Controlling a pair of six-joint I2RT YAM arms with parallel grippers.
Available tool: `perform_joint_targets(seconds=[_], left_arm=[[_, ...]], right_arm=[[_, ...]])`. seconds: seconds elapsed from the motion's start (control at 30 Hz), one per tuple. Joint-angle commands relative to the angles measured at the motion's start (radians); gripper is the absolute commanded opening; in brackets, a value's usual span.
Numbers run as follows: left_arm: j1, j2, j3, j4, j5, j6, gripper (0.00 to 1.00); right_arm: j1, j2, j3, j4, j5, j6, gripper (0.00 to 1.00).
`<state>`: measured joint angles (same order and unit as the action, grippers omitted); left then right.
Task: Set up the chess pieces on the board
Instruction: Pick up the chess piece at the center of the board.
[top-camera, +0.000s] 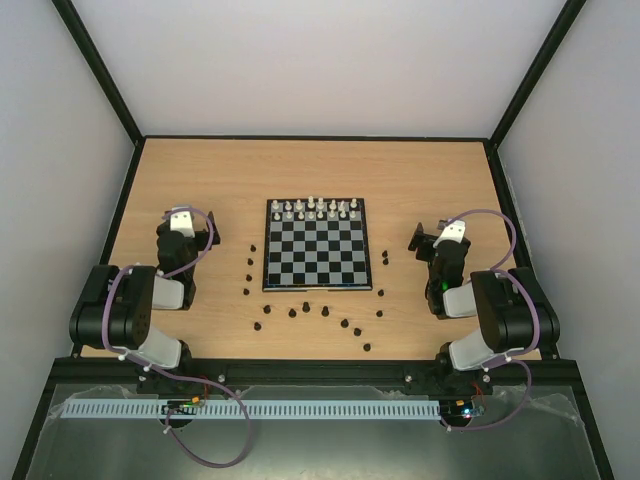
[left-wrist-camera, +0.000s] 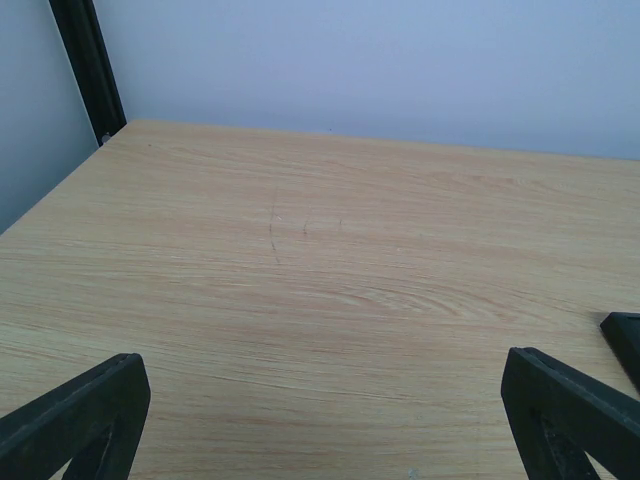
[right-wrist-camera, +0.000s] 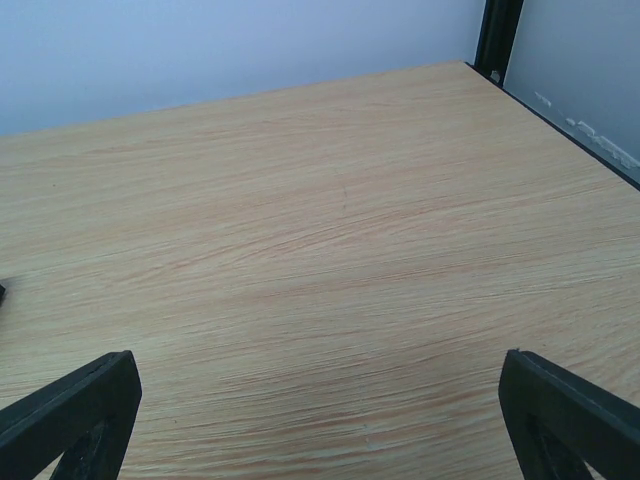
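While the left end effector (left-wrist-camera: 320, 425) and right end effector (right-wrist-camera: 320, 425) are hanging open and empty, tiny black chess pieces (top-camera: 323, 311) are lying toward the wooden tabletop's (top-camera: 200, 170) near edge, awaiting a precise first pick onto the black-and-grey checkered board (top-camera: 315, 255).

1. No text, label, brand, number or sign can be read in any of the three views.
2. From above, the board (top-camera: 316, 252) is too small to tell whether its thin dark border carries any letters or numbers.
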<state>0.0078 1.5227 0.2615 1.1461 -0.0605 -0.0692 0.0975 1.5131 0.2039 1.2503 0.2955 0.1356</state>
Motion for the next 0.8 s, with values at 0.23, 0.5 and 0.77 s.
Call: perform_joint_targets(seconds=[0.23,0.5,0.77], left_arm=[[0.001,0.004,-0.007,0.06,0.005,0.009,0.99],[0.001,0.002,-0.008,0.062,0.005,0.009,0.99],[-0.033,-0.143,0.067,-0.166,-0.073,0.022,0.99]], right_arm=[[-0.008,0.004,0.019,0.006,-0.007,0.004,0.99],[-0.008,0.005,0.018,0.007,-0.007,0.006,0.99],[-0.007,-0.201,0.14,-0.357,-0.021,0.026,0.99]])
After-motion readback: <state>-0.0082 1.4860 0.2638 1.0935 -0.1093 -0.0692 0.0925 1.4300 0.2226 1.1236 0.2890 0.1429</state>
